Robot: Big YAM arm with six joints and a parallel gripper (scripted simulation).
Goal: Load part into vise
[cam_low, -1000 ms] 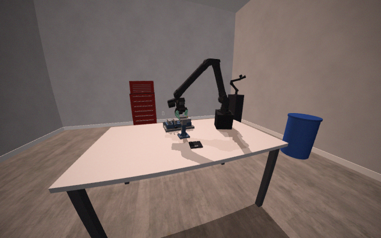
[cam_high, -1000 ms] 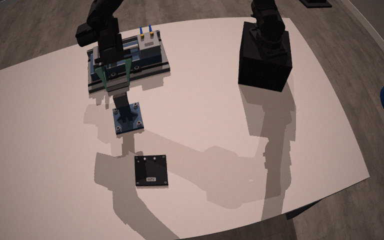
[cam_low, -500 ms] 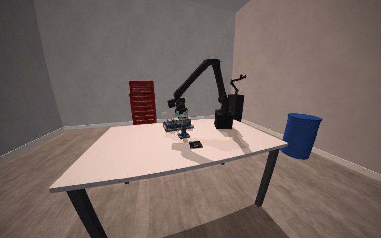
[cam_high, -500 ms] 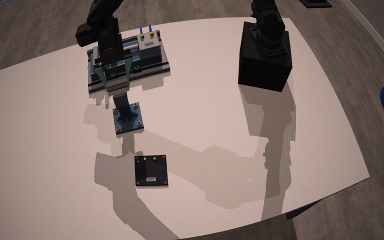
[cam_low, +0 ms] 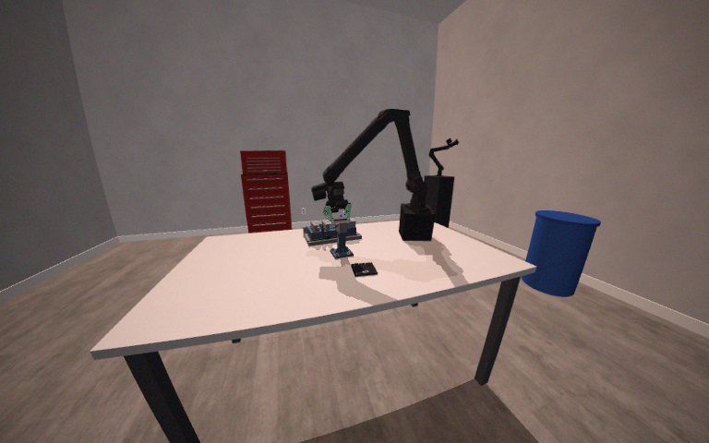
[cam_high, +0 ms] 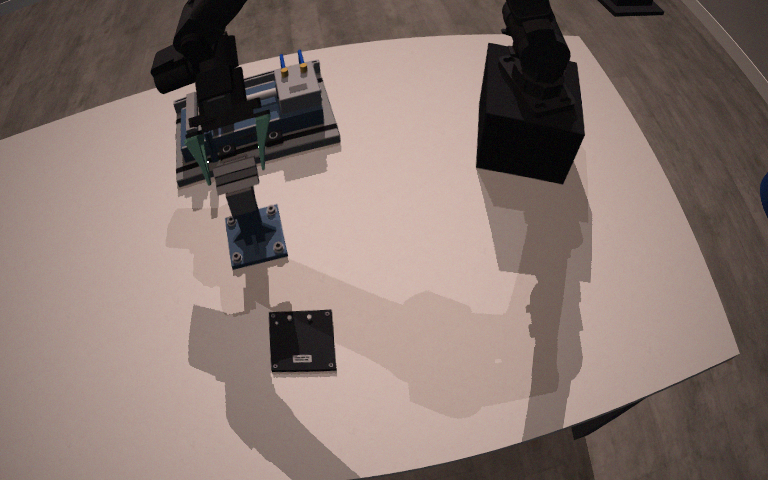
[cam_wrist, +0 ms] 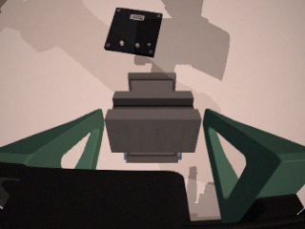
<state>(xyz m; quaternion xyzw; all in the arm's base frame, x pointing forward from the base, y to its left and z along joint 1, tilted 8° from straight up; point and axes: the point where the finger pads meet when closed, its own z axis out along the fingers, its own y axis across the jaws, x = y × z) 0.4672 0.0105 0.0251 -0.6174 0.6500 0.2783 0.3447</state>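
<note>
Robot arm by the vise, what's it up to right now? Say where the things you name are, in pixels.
The tool (cam_high: 235, 176) (cam_low: 339, 217) (cam_wrist: 153, 115) is open, with its green fingers on either side of the grey part (cam_high: 236, 174) (cam_low: 340, 212) (cam_wrist: 152, 131), which lies in the V-block (cam_high: 243, 203) (cam_low: 341, 243) (cam_wrist: 152, 86) on the blue-footed stand. That looks like a stop to change grip. The black infeed plate (cam_high: 305, 345) (cam_low: 364, 269) (cam_wrist: 133, 33) has no part on it, and the part is not in the vise (cam_high: 300, 101) (cam_low: 313, 241) yet.

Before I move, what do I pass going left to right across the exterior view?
Red tool cabinet → vise → black plate → arm's black pedestal → blue bin. Left out: the post stand, overlapping the vise, and the rear pedestal.
</note>
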